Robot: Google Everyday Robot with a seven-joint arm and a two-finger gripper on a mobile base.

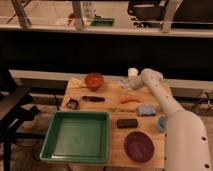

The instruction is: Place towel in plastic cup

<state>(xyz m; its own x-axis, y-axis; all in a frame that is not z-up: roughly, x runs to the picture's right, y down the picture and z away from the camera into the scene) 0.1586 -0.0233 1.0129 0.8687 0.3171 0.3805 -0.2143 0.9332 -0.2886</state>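
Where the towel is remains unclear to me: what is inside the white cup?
Of the white cup only the outer wall shows; its inside is hidden by that wall. The gripper sits just front-left of it.

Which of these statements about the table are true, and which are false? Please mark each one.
1. The green tray lies at the front of the table, on the picture's left. True.
2. The orange bowl sits inside the tray. False: it stands on the table near the far edge.
3. The dark red plate lies near the front edge, to the right of the tray. True.
4. The gripper hangs over the tray. False: it is at the far side, beside the white cup.
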